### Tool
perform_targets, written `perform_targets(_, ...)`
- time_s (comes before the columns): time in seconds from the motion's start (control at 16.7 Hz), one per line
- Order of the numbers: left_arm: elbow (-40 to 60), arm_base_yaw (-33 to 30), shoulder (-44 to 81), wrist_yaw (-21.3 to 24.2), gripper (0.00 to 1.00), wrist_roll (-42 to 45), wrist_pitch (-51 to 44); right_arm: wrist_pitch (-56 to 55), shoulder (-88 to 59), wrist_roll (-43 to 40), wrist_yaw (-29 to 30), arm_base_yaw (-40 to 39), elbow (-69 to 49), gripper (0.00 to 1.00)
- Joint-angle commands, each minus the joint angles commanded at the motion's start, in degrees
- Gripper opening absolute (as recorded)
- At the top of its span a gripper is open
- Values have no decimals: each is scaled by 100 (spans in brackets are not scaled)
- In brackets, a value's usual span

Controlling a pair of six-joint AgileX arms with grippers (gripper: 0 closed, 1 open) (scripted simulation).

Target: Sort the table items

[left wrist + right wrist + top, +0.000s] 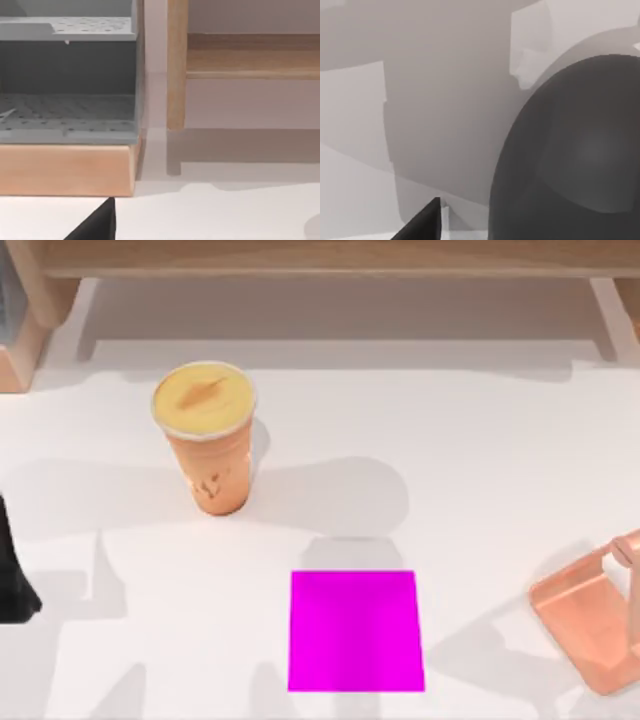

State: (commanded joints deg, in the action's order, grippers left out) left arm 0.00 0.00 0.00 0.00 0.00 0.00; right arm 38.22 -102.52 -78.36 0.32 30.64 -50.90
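Mouse (pixel 570 150), dark grey, sits very close beside my right gripper; I cannot tell if that gripper is spread or pinching. Orange cup (pixel 208 440) stands upright on the table (pixel 480 440), far left of the magenta square (pixel 356 630). My left arm (pixel 12 570) is at the left edge.

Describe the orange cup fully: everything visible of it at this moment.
The orange cup is tall and tapered, narrowing toward its base, with a pale yellow lid that bears a darker smear. Its glossy wall shows a faint mark. It stands upright on the white table, left of centre and behind the magenta square. Nothing else touches it.
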Motion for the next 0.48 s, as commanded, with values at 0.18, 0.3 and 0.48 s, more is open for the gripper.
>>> perform_targets(0.18,0,0,0,0,100,0,0,0,0,0,0,0,0,62)
perform_targets(0.3,0,0,0,0,100,0,0,0,0,0,0,0,0,47)
perform_targets(0.48,0,0,0,0,100,0,0,0,0,0,0,0,0,25)
